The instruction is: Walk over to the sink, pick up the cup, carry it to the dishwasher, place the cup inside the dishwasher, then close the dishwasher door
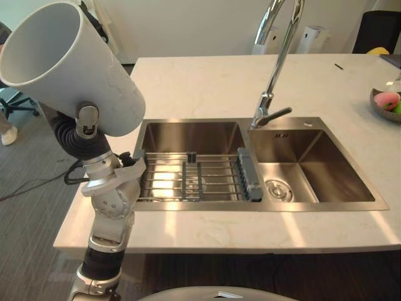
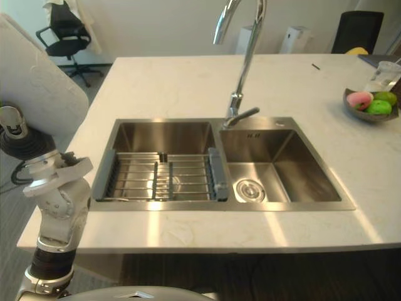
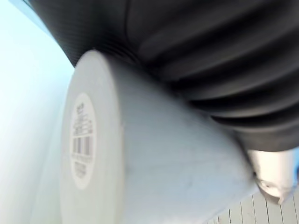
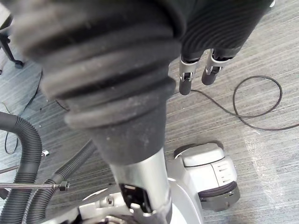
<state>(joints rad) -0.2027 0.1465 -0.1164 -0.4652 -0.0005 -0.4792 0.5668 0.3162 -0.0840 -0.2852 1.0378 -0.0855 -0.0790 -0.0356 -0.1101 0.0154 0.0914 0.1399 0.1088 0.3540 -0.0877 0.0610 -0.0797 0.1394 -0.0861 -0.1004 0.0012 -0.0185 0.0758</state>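
The left hand [image 1: 88,122] grips the white cup [image 1: 72,69], raised and tilted (mouth toward the head camera) beside the counter's [image 1: 207,81] left edge, near the sink [image 1: 188,135] with its wire rack [image 1: 188,179]. The right hand [image 4: 185,79] hangs slack-fingered above the floor [image 4: 261,154].

A pale marbled counter [image 1: 207,81] is spanning the middle of the room, and bright patches of light are lying along its near edge. Grey striped floor [image 1: 25,157] is stretching around it. A black office chair [image 2: 62,28] is standing by the white wall [image 1: 188,25] beyond, and another dark chair [image 2: 357,28] is sitting at the far right.
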